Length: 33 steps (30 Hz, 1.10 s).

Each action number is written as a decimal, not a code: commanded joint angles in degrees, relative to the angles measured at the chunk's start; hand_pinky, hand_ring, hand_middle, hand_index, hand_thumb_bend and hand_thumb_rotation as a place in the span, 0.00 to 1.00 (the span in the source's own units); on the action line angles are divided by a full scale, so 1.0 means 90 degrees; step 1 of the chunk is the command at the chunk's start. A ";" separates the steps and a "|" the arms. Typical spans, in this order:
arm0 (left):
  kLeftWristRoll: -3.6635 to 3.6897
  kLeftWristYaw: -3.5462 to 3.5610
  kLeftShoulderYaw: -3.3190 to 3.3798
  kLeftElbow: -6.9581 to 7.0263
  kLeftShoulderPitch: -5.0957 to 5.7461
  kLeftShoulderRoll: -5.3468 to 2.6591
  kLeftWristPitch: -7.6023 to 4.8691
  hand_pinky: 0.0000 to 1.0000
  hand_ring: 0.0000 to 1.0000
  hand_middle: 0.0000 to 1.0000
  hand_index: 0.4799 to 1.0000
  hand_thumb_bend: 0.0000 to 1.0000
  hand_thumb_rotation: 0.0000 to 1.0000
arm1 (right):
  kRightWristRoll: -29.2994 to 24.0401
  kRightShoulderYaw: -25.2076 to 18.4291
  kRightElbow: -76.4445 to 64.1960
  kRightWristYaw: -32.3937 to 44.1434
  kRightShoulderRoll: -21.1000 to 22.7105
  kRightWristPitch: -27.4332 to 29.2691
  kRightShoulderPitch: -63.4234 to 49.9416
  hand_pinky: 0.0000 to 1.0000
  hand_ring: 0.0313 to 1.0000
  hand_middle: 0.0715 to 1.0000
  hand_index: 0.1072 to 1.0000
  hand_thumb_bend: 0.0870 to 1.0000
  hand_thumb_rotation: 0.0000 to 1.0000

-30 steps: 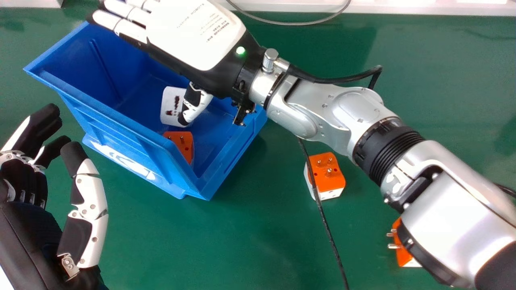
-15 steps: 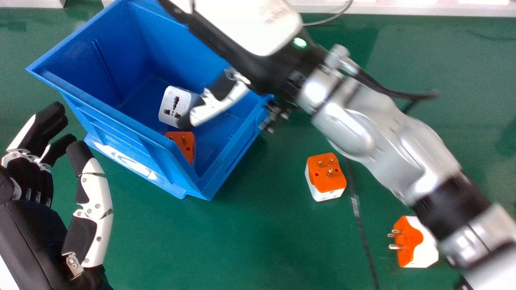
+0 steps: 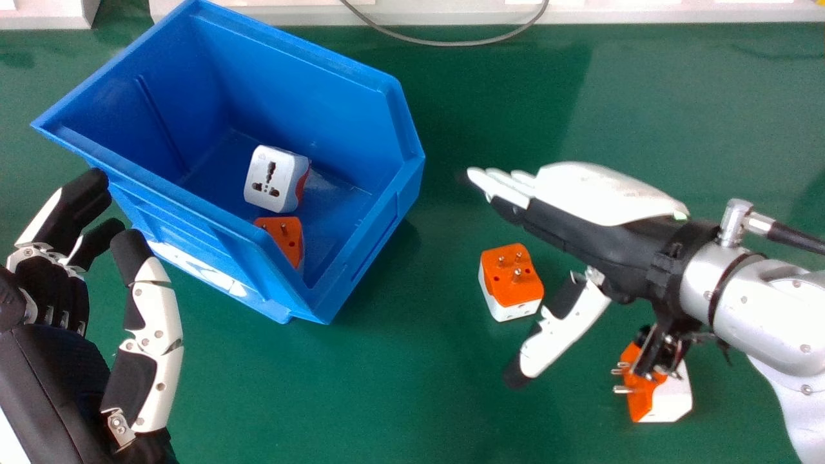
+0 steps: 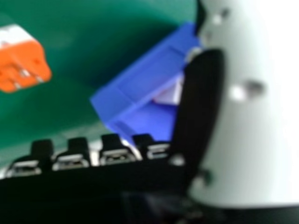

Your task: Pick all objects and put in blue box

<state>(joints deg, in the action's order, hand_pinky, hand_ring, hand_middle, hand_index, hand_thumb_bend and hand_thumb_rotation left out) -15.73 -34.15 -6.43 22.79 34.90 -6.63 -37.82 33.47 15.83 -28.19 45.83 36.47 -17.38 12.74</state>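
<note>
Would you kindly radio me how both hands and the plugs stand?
Right hand open, beside near plug; left hand holding nothing. Two plugs inside blue box, two on table. Right wrist partly covers farther plug.

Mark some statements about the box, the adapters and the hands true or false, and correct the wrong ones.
1. A white adapter and an orange one lie inside the blue box. True.
2. The right hand is gripping an adapter. False: its fingers are straight and it holds nothing.
3. On the green table, the orange-and-white adapter nearer the box has its pins pointing up. True.
4. All the adapters are in the box. False: two are on the table, the farther one partly hidden behind the right wrist's hardware.
5. The left hand is outside the box. True.
</note>
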 commanded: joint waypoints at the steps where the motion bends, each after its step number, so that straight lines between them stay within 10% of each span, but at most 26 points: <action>1: -0.0039 0.0009 -0.0141 0.0194 0.0229 -0.0475 -0.0026 0.69 0.75 0.73 0.52 0.24 0.00 | 0.0151 0.0092 -0.0115 0.0252 0.0142 -0.0123 0.0260 1.00 1.00 1.00 1.00 1.00 0.31; 33: -0.0091 -0.0073 -0.0059 0.0161 0.0157 -0.0492 -0.0052 0.69 0.74 0.73 0.51 0.24 0.00 | 0.1954 0.2245 0.6408 -0.2115 -0.0973 0.3676 0.3697 0.91 1.00 1.00 0.91 0.96 0.20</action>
<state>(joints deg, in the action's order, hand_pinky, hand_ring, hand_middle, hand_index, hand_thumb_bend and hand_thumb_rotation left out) -15.79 -34.38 -6.47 23.12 35.30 -6.58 -37.35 50.18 35.15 27.32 29.61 28.43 14.00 43.93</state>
